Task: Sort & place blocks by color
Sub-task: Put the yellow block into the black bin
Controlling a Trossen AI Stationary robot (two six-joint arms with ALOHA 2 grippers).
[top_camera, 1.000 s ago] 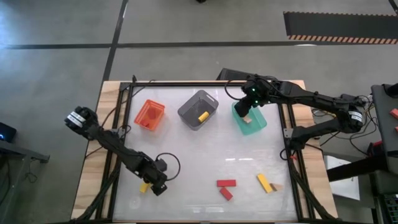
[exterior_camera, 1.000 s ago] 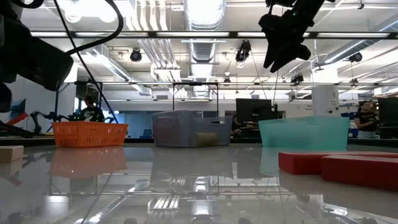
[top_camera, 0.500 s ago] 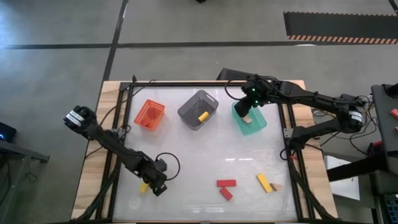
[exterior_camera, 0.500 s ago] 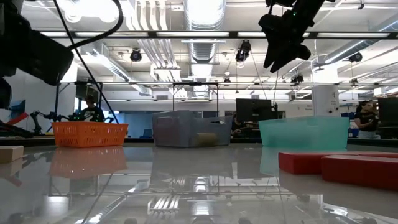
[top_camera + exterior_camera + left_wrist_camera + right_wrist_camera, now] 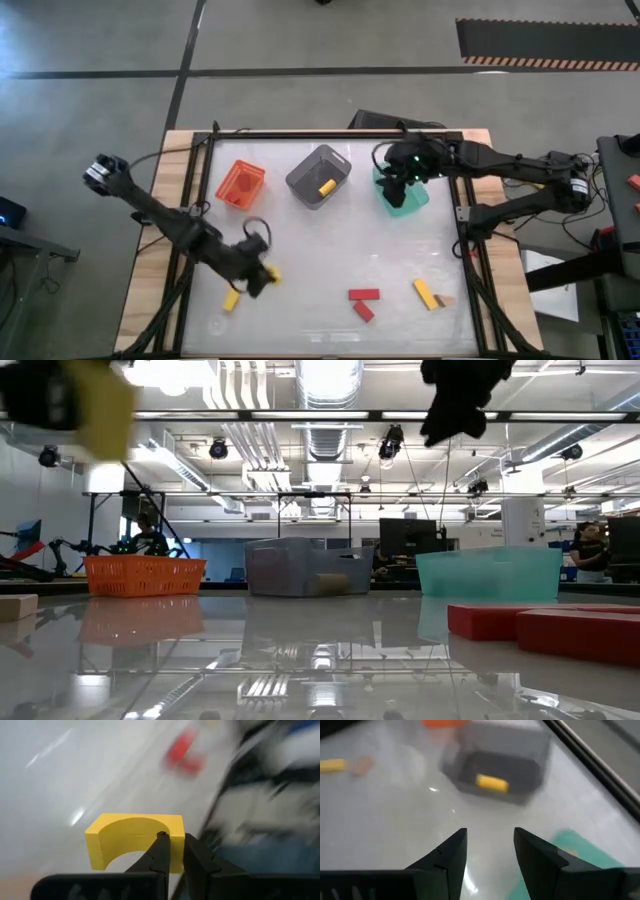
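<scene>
1. The left gripper (image 5: pixel 262 274), lower left of the high view, has its jaws closed narrow on a yellow arch block (image 5: pixel 134 840). The left wrist view shows the fingers pinching only one end of that block. Risk: with an off-centre grip the block may rotate or slip out in transit.

2. Judged destination: the grey bin (image 5: pixel 319 176), upper centre, which already holds a yellow block (image 5: pixel 326 186). Risk: releasing short of the rim drops the block on the table (image 5: pixel 320 250).

3. The right gripper (image 5: pixel 400 186), upper right, hovers over the green bin (image 5: pixel 412 198) with jaws apart and empty. Risk: both arms converging on the neighbouring bins could collide.

4. Blocks remaining on the table: a second yellow block (image 5: pixel 231 300) at lower left, two red blocks (image 5: pixel 364 302) at lower centre, and a yellow bar (image 5: pixel 425 294) with a tan block (image 5: pixel 444 300) touching it at lower right.
</scene>
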